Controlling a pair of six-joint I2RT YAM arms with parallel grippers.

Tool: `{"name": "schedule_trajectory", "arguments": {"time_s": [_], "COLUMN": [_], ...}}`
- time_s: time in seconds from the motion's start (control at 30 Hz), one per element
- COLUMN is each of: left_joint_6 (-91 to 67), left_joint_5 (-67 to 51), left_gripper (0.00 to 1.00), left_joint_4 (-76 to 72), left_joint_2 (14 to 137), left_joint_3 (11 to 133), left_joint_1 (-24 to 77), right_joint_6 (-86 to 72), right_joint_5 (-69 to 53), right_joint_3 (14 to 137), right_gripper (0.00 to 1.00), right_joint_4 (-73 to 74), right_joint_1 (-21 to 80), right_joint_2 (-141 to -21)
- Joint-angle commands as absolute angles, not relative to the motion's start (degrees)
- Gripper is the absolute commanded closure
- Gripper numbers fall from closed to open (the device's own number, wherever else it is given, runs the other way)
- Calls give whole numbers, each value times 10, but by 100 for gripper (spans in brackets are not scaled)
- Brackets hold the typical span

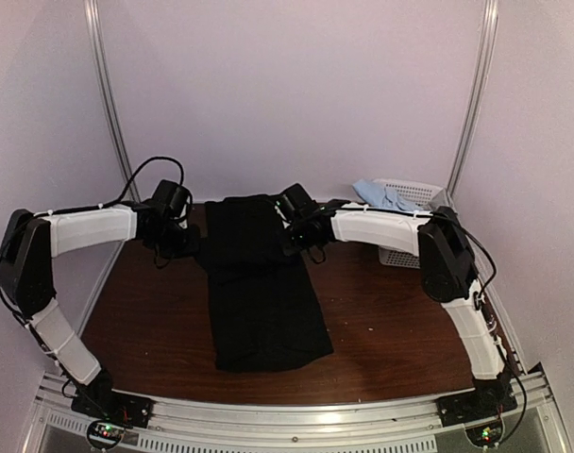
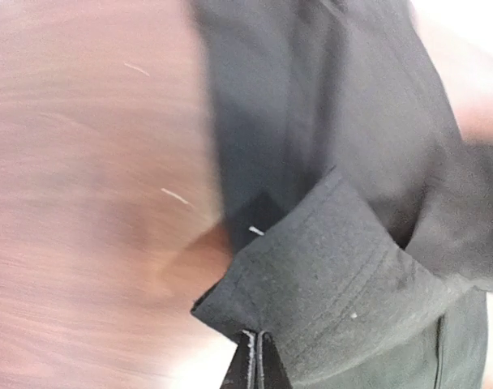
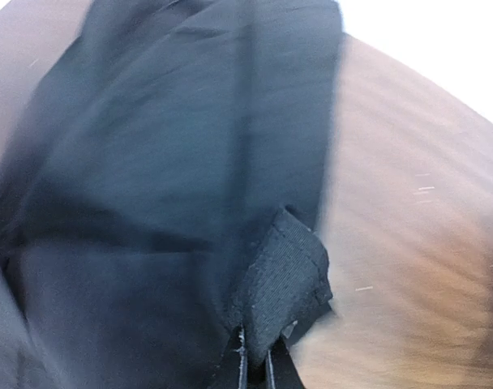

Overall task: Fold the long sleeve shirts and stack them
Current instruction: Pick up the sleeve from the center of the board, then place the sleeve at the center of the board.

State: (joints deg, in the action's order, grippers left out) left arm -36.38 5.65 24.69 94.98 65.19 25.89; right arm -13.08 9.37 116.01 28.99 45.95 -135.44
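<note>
A plain black long sleeve shirt (image 1: 263,302) lies lengthwise down the middle of the brown table (image 1: 145,321), its sleeve ends held in my two grippers. My left gripper (image 1: 194,243) is shut on the end of the shirt's left sleeve; in the left wrist view a stitched fold of the black shirt (image 2: 336,275) is pinched at the left gripper (image 2: 260,334). My right gripper (image 1: 292,236) is shut on the end of the right sleeve; its wrist view shows a sleeve end of the black shirt (image 3: 287,275) clamped in the right gripper (image 3: 255,344). A pale blue shirt (image 1: 377,195) lies in the basket.
A white lattice basket (image 1: 414,192) stands at the back right corner, just behind my right arm. Pale walls and metal frame posts close in the table on three sides. Bare wood shows left and right of the black shirt.
</note>
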Motion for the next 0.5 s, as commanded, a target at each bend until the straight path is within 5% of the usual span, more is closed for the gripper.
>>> {"name": "schedule_trajectory", "arguments": {"time_s": [0.0,0.47], "left_joint_6": [-328,-263], "left_joint_5": [74,97], "left_gripper": [100,100], "left_joint_4": [282,373], "left_joint_2": [912,955], "left_joint_3": [740,1017], "left_joint_1": [148,-52], "right_joint_6": [-117,-114], "right_joint_5": [154,172], "right_joint_3": [1179,1173], "right_gripper": [100,100], "right_joint_4": [315,330], "right_joint_1": [397,224], "right_joint_2": [-1287,-1189]}}
